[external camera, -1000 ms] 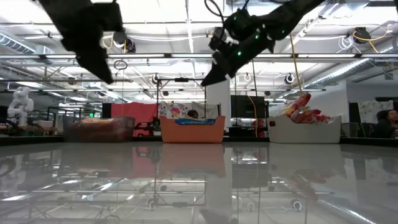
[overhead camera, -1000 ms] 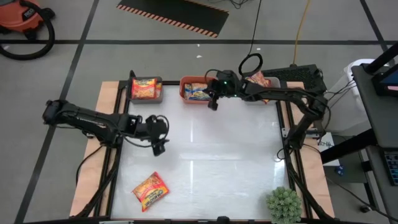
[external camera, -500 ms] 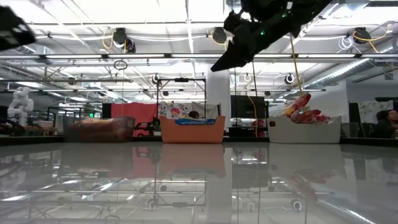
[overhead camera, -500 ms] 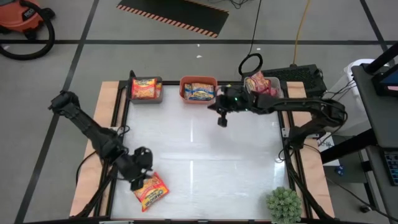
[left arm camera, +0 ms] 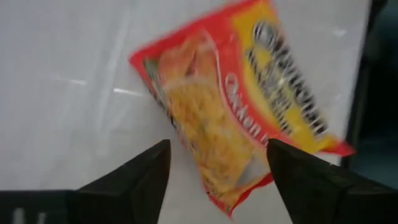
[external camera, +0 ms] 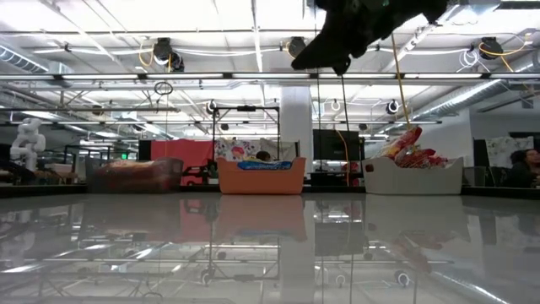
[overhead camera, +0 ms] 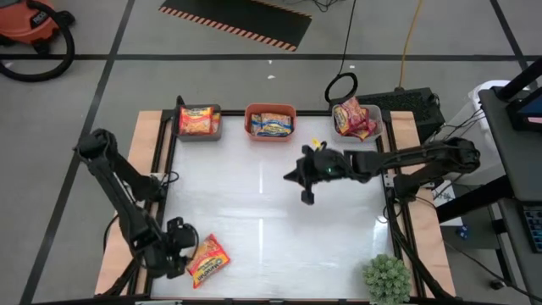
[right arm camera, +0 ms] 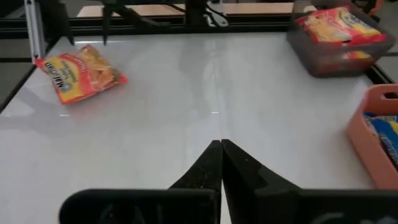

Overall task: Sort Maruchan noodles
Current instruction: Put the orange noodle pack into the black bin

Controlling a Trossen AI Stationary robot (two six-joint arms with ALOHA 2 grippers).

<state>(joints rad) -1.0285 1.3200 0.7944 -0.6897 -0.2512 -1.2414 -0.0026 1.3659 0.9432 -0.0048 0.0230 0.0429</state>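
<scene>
One orange-yellow and red Maruchan packet (overhead camera: 207, 260) lies flat near the table's near-left corner, also visible in the left wrist view (left arm camera: 242, 106) and the right wrist view (right arm camera: 79, 73). My left gripper (overhead camera: 182, 254) hovers over it, open, with its fingers standing on either side of the packet's end (left arm camera: 239, 193) and not touching it. My right gripper (overhead camera: 306, 196) is shut (right arm camera: 221, 149) and hangs above the table's middle, right of centre, holding nothing. Other packets lie in three bins at the far edge.
At the far edge stand a grey bin (overhead camera: 198, 121) with orange packets, an orange bin (overhead camera: 270, 123) with blue-and-yellow ones and a white bin (overhead camera: 356, 119) with red ones. A green spiky plant (overhead camera: 387, 278) sits at the near-right corner. The table's middle is bare white.
My left gripper has swung from the table's left-middle toward the near-left corner and come down over the loose packet. My right gripper has drawn back from the orange bin toward the table's middle. The packet has stayed where it was.
</scene>
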